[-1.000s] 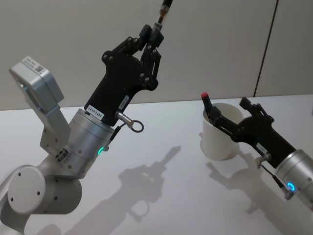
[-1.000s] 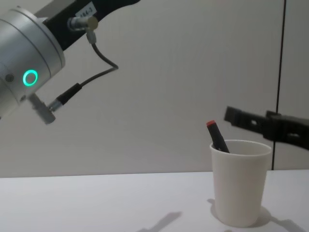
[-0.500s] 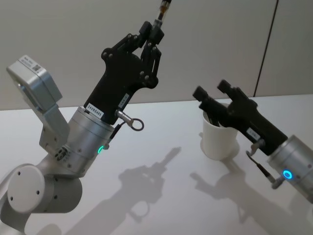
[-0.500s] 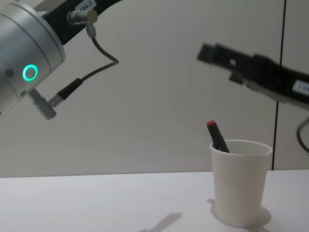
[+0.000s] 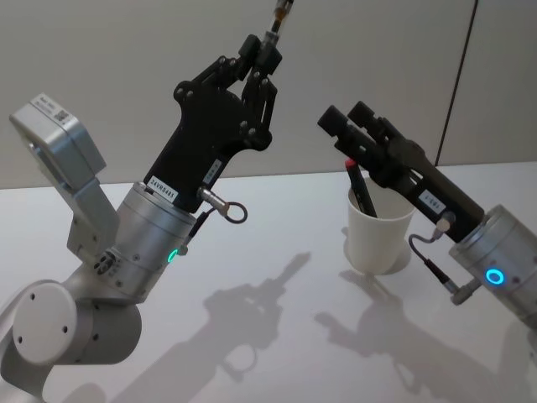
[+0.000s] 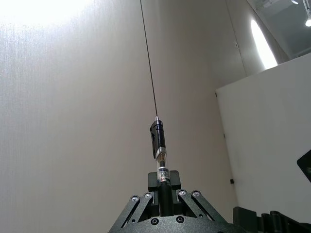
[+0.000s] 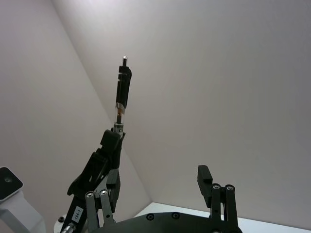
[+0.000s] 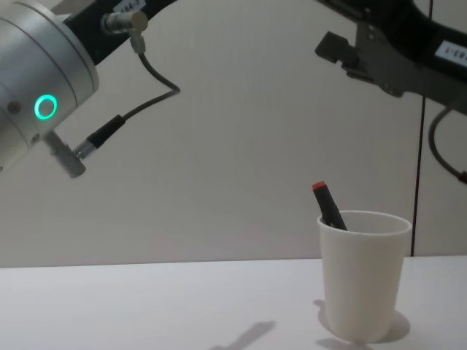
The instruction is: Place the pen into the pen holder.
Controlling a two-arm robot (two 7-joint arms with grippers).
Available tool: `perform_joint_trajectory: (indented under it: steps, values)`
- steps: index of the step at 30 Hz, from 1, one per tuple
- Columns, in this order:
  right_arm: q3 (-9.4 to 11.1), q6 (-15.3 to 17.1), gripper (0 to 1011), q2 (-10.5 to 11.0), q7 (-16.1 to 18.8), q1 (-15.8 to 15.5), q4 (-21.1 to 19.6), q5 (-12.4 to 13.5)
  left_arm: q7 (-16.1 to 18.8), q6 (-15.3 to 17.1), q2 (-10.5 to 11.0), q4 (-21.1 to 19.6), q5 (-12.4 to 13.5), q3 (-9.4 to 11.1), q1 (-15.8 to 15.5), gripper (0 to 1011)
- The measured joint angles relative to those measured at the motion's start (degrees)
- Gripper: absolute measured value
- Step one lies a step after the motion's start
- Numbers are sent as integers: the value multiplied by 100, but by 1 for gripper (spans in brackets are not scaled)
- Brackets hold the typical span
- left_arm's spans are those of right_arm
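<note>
- The left pincer (image 5: pixel 265 60) was recorded raised high over the left part of the desk (image 5: pixel 294 210), its fingers clamped on the lower barrel of a black pen (image 5: pixel 279 15).
- In the left wrist view that pen (image 6: pixel 159 145) was seen standing straight out from between the closed fingers. A clear stretch of barrel lay just beyond them, and a black clipped section beyond that.
- The pen was held nearly upright and pointed toward the grey wall (image 5: pixel 126 75), well above the desk surface.
- The pen holder (image 5: pixel 382 239), a plain white paper cup, was found standing upright on the right part of the desk. It was well apart from the left pincer and much lower than it.
- A red-tipped pen (image 8: pixel 332 213) was noted inside the pen holder, leaning against the rim on the robot's left side. Its red end protruded above the rim.
- The right pincer (image 5: pixel 344 117) was observed lifted above the pen holder, its fingers spread apart with nothing held between them.
- In the chest view a clear gap was seen between the right pincer and the red end below it, and no contact with the cup was noted.
</note>
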Motion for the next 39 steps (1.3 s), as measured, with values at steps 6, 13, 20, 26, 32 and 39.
perform_joint_trajectory:
  steps: [6,13,20,26,32,39]
  values:
    - [48,110,1002,42,-103,46,-56,280,-4,-4,0,0,-2,0,-2,139]
    - [175,374,1002,158,-282,89,-138,868,-5,-5,0,0,-2,0,-2,139]
    - [263,660,1002,212,-433,159,-233,1569,-5,-5,0,0,-2,0,-1,139]
    - [273,940,1002,167,-574,277,-313,2193,-5,-5,0,0,-1,0,-1,139]
    - [187,1173,1002,17,-717,451,-347,2600,-5,-4,0,0,-1,0,-1,139]
    - [-12,1399,1002,-305,-953,795,-292,2883,-4,-4,0,0,-2,0,-1,138]
